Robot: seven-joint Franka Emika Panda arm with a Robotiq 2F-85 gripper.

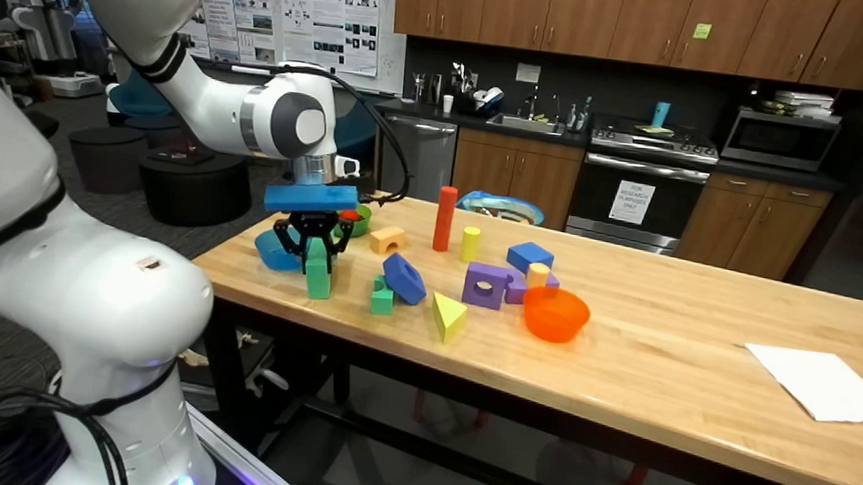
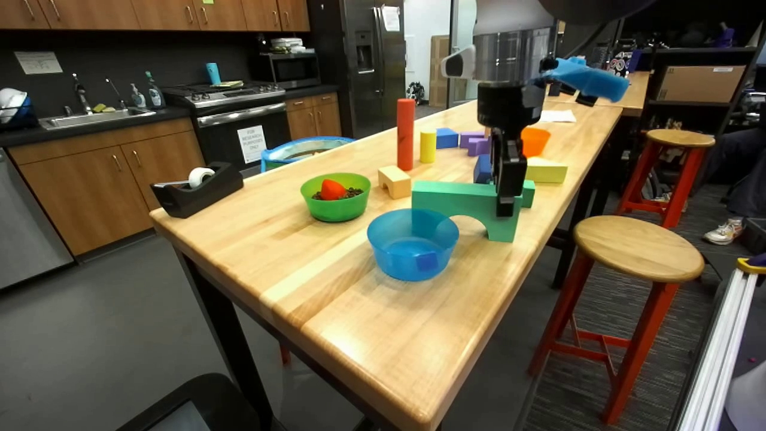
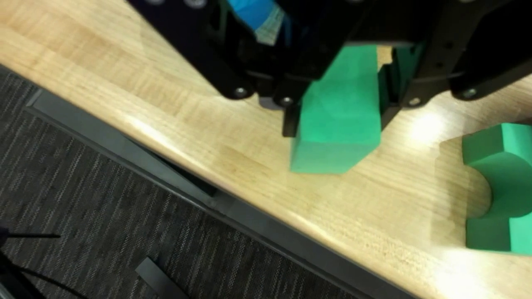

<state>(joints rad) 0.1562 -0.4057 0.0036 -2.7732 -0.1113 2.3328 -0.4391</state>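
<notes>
The jaws of the gripper [image 3: 338, 119] stand part-closed, gripping the green arch [image 2: 476, 202] across its sides near one end. It appears to rest on the table [image 2: 359, 323] beside the blue bowl [image 2: 389, 251]; the small green block [image 1: 382, 303] stands apart. The step looks like releasing; lifting would call for clearing the bowl.

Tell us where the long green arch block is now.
In an exterior view, the long green arch block is just right of the picture's centre, partly behind the blue bowl, its right end gripped between the fingers.
</notes>
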